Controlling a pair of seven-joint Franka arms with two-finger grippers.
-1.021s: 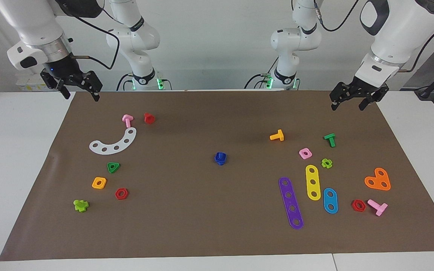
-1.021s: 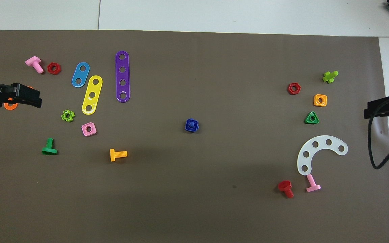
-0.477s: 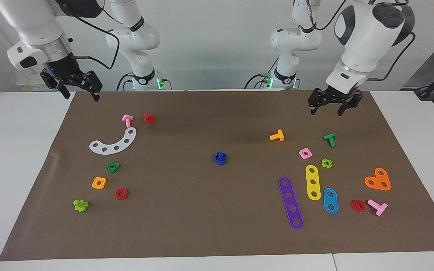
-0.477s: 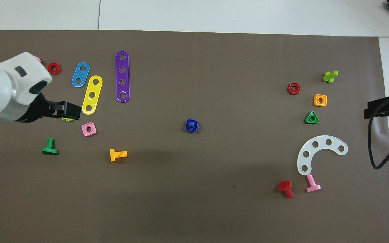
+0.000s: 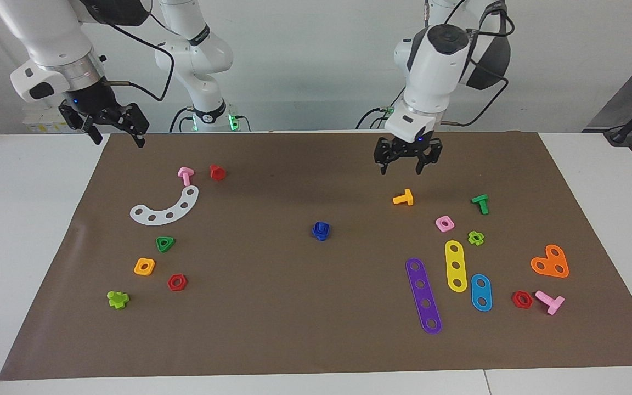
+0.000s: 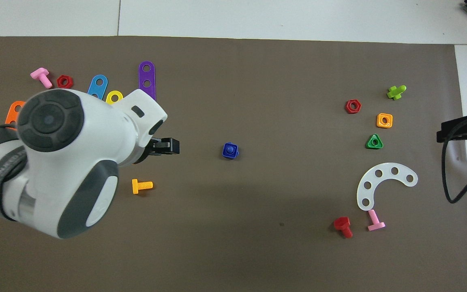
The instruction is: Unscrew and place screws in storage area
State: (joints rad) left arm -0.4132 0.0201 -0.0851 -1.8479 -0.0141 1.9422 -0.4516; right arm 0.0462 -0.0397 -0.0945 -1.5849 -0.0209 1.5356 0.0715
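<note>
Purple strip [image 6: 146, 79] half-hidden under left arm.

The brown mat [image 5: 316, 329] looks like matt paper, with light creases near the edge at the right arm's end. The blue bolt [image 5: 321, 231], the white curved strip [image 5: 165, 210] and the purple strip [image 5: 423, 295] look like smooth, slightly glossy plastic. The arm covers are glossy white.

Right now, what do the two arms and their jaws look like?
Both are glossy white Franka arms with dark grey joint caps and bands. Left gripper and right gripper are black, two-fingered, each with a small blue light. Black cables trail along both arms.
</note>
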